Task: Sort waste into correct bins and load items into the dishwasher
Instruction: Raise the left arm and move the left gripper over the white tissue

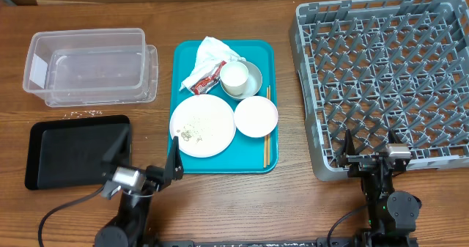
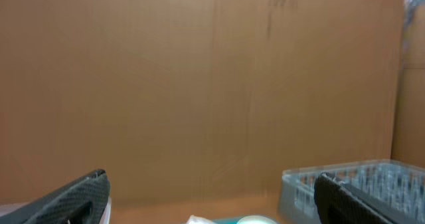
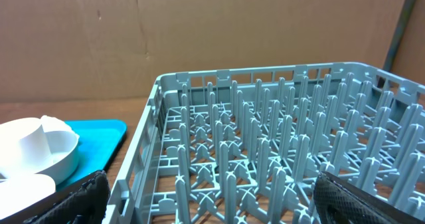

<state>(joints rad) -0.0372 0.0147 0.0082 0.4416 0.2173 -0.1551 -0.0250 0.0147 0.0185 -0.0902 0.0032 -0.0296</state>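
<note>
A teal tray [image 1: 220, 163] holds the waste and the items: a crumpled white napkin [image 1: 212, 53], a red wrapper [image 1: 207, 77], a white cup [image 1: 234, 77] inside a grey bowl [image 1: 254, 72], a pale plate [image 1: 203, 124] with food bits [image 1: 192, 132], a small bowl [image 1: 256, 116] and chopsticks [image 1: 267, 141]. The clear tub [image 1: 88, 67] and black tray [image 1: 73, 152] lie left. The grey dish rack [image 1: 300, 64] stands right. My left gripper [image 1: 146, 154] [image 2: 212, 204] hangs open near the tray's front left corner. My right gripper [image 1: 368, 148] [image 3: 219, 204] is open over the rack's [image 3: 279, 131] front edge.
A few whitish bits [image 1: 84, 115] lie on the wood between the clear tub and the black tray. A brown cardboard wall [image 2: 199, 84] backs the table. The right wrist view catches the cup [image 3: 40, 144] and the teal tray [image 3: 99, 134] at its left.
</note>
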